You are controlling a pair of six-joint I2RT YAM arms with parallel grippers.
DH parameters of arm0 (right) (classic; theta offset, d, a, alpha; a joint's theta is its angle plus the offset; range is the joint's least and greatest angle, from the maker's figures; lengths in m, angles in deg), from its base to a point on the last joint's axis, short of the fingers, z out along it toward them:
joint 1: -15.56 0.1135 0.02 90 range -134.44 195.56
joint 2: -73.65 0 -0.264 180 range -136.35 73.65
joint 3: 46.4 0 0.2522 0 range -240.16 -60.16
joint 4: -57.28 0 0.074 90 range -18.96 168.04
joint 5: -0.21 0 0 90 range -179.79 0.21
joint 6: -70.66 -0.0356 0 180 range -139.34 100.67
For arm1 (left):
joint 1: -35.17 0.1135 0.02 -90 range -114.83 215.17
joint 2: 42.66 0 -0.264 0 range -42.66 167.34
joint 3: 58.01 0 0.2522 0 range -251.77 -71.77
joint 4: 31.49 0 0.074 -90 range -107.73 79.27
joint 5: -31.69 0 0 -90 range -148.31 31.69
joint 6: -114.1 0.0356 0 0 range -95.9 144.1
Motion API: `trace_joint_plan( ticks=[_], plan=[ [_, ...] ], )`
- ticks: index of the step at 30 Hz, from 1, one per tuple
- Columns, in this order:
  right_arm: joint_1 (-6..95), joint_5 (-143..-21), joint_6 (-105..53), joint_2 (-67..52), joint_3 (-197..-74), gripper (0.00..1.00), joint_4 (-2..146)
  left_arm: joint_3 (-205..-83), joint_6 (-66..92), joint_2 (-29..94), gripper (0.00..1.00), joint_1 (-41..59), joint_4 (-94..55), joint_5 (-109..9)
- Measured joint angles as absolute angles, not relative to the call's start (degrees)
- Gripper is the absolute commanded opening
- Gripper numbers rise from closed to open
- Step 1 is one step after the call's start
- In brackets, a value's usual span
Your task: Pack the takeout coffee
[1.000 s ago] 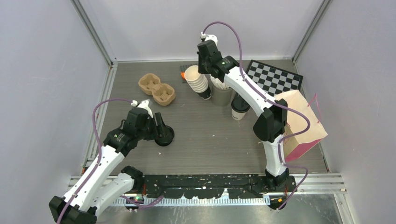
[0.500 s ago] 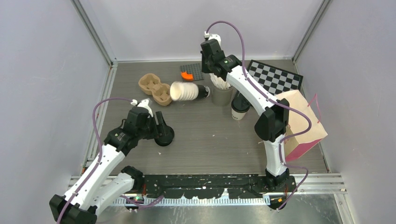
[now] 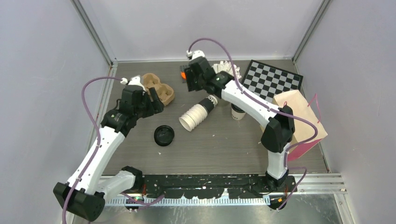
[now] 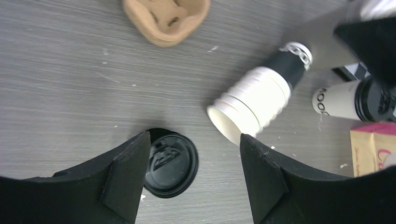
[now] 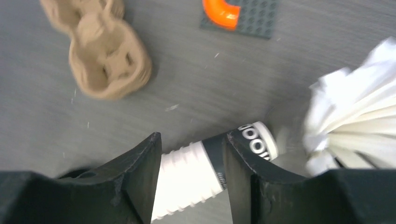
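Light is soft and even from above, so the top view looks crisp, with just faint shadows on the grey table (image 3: 219,144). The right wrist view is motion-smeared though, worst on the cardboard cup carrier (image 5: 100,51) and the white paper bundle (image 5: 355,121). The left wrist view is blurry in places too, not just in its top-right corner.
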State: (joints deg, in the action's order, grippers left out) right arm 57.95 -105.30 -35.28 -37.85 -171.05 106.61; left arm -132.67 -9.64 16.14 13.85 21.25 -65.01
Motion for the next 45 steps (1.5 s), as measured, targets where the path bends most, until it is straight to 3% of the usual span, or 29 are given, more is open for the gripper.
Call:
trace_joint_plan(
  ticks=[10, 25, 40, 45],
  plan=[
    [77.4, -115.9, -26.7, -31.3, -149.2, 0.79, 97.6, -131.4, -7.2, 4.6, 0.74, 22.7, 26.9, -65.8],
    [85.4, -121.0, -4.7, -15.5, -119.3, 0.78, 90.5, -126.8, -6.9, -3.1, 0.74, 22.8, 28.9, -65.4],
    [86.8, -131.3, 11.1, -20.3, -113.5, 0.64, 81.6, -125.7, -7.0, -3.1, 0.73, 22.8, 28.8, -63.0],
    [86.8, -135.7, 15.0, -24.2, -113.5, 0.46, 77.5, -124.9, -7.0, -3.0, 0.73, 22.8, 28.8, -62.7]
  ],
)
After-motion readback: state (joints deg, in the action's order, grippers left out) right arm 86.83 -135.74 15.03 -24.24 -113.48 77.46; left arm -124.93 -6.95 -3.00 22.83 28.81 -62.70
